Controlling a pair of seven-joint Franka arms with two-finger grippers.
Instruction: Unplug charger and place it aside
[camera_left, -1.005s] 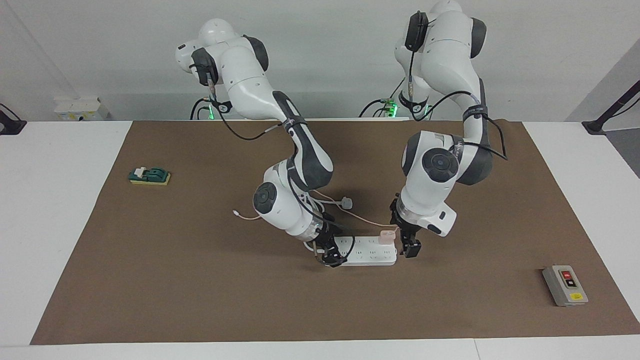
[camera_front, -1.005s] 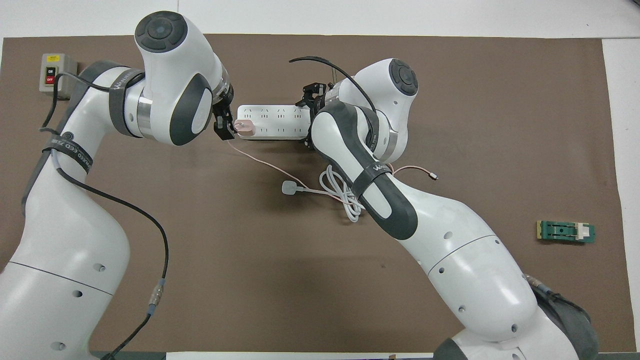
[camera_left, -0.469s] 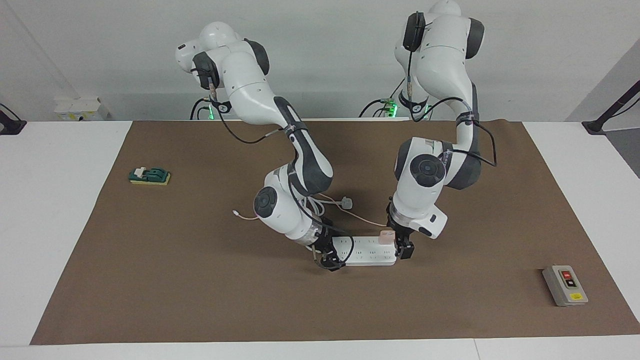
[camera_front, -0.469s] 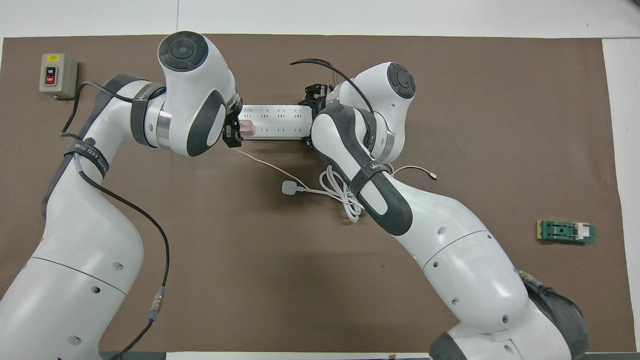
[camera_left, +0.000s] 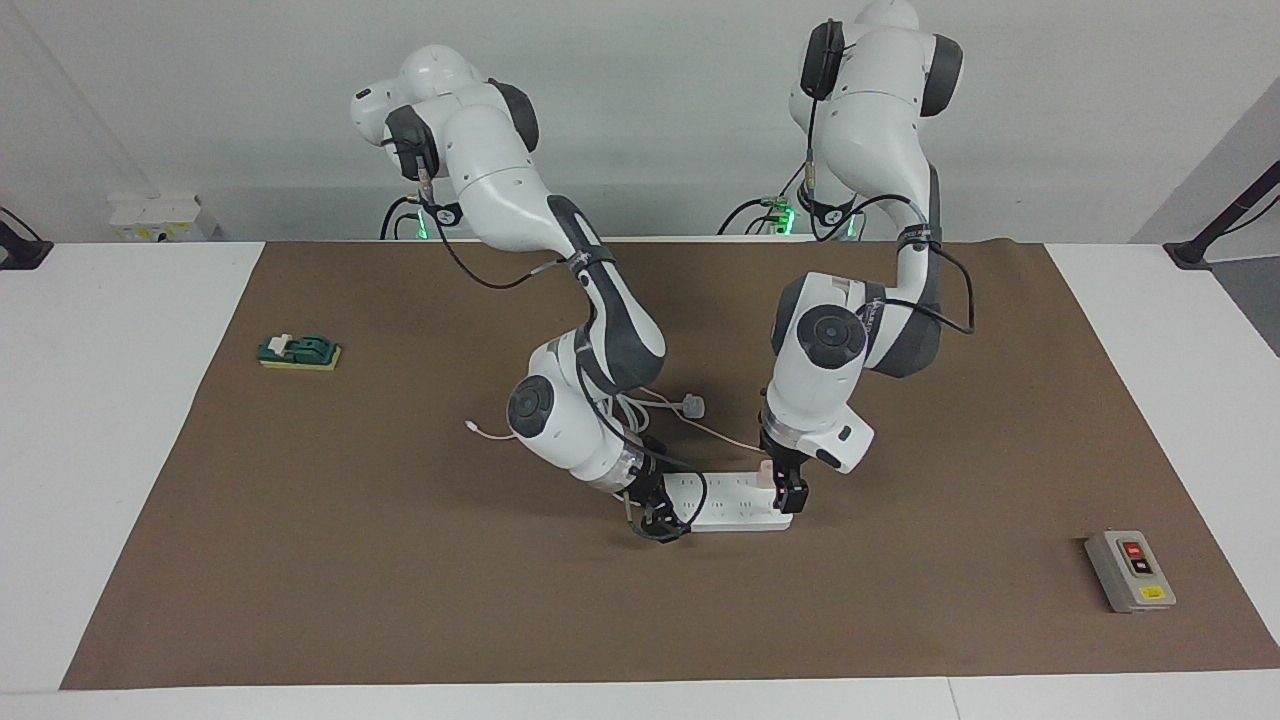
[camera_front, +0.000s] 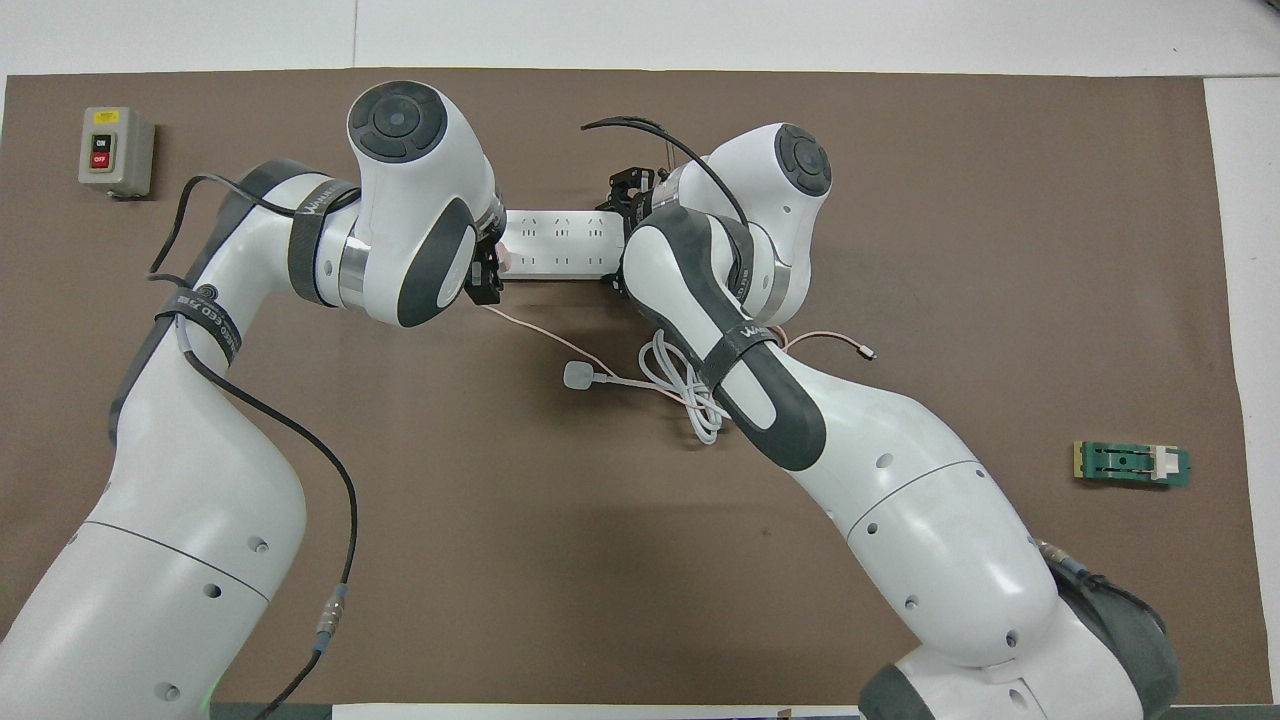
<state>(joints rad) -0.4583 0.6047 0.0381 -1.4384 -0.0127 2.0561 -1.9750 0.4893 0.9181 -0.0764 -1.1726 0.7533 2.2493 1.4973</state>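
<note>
Left tool (camera_left: 781, 490) apparently straddles the charger (camera_left: 766, 470), grip unclear; right tool (camera_left: 655, 517) seems clamped on the power strip (camera_left: 725, 500). Pull straight up.

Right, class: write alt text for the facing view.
The left gripper is down at the pink charger plugged into a white power strip, whose other end the right gripper meets, on a brown mat.

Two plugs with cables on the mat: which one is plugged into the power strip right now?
The small pink charger, seated in the power strip at the left gripper. The white plug lies loose on the mat, nearer the robots.
</note>
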